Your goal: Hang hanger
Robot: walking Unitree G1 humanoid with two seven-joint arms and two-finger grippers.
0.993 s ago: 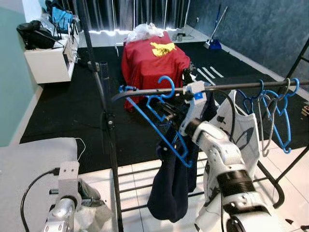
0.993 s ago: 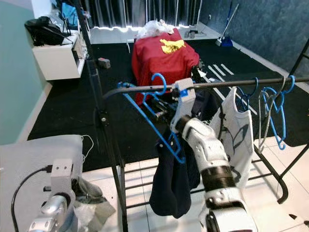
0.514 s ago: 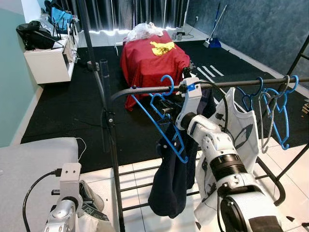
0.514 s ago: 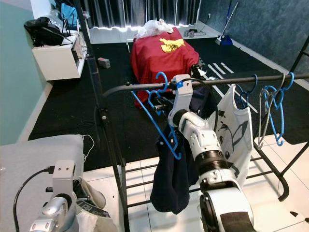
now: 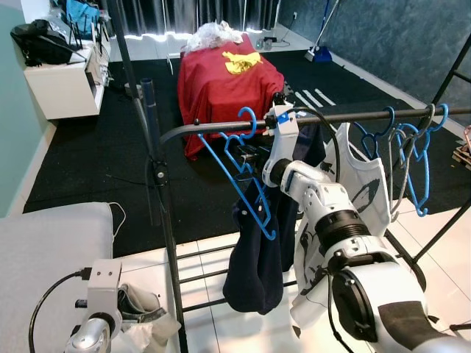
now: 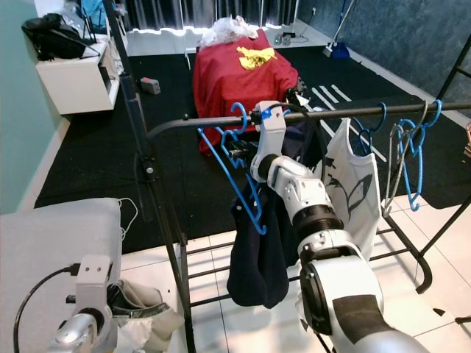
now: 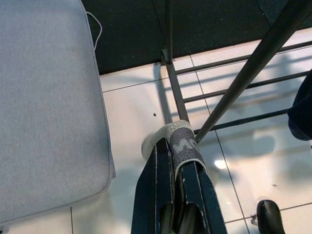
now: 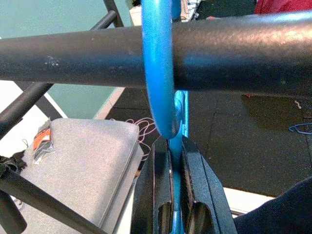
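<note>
An empty blue hanger (image 5: 239, 173) in front of a dark navy garment (image 5: 254, 257) has its hook (image 8: 157, 68) over the black rail (image 5: 353, 115) of the clothes rack. My right gripper (image 8: 171, 144) is just under the rail, shut on the hanger's neck below the hook. In the eye views its fingers sit behind the hanger, near the rail's left end. Low at the left, my left gripper (image 7: 171, 146) is shut on a grey sock-like cloth (image 7: 184, 146) above the white tiles.
A white printed shirt (image 5: 364, 191) and several blue hangers (image 5: 412, 154) hang further right on the rail. The rack's upright (image 5: 158, 184) stands left of my arm. A grey cushion (image 5: 51, 250) lies at the lower left. A red-draped block (image 5: 224, 81) and a white shelf (image 5: 62, 84) stand beyond.
The camera has shifted a little. My right arm has reached further along, still gripping the hanger, whose hook stays over the rail. The left arm has sunk lower in the picture.
</note>
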